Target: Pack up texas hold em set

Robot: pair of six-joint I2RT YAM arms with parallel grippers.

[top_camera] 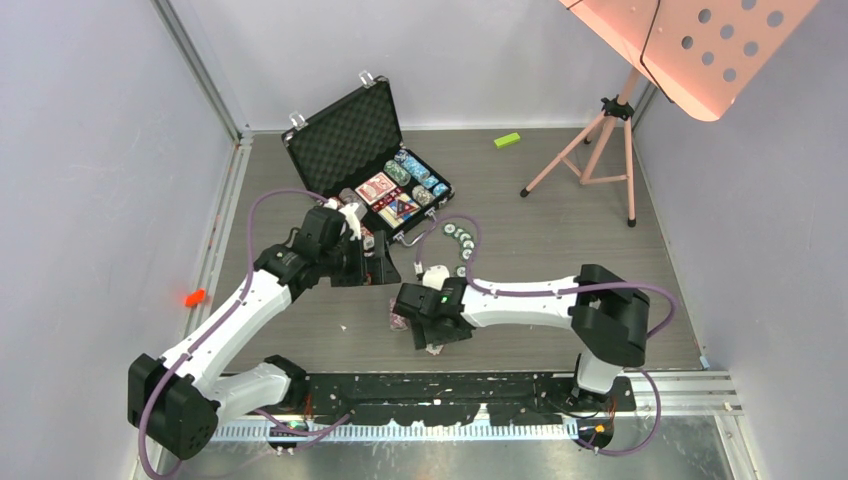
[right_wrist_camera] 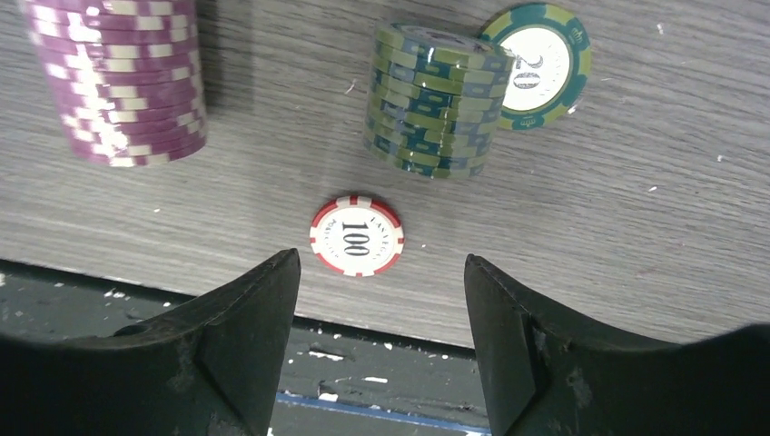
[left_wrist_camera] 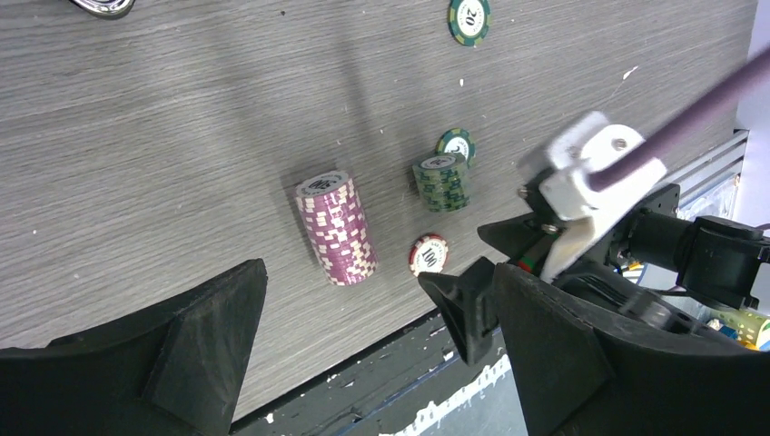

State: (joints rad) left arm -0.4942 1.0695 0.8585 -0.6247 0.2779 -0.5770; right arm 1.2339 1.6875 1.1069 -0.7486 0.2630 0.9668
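Open black briefcase at 11 o'clock on table, foam lid up, rows of chips and card decks in tray. Left gripper just at 6 o'clock of case, jaws wide apart, empty. Right gripper low over near table edge at 6 o'clock, jaws apart, clamped on nothing. Red 100 chip flat on table at 12 o'clock of right jaws, just ahead of tips, not touching. Purple chip stack upright at 10 o'clock. Green chip stack upright at 1 o'clock. Single 20 chip flat at 2 o'clock, right against green stack; touching or tucked under, cannot tell. Lone 20 chip farther out in left wrist view, well apart from stacks. Few loose chips at 4 o'clock of case.
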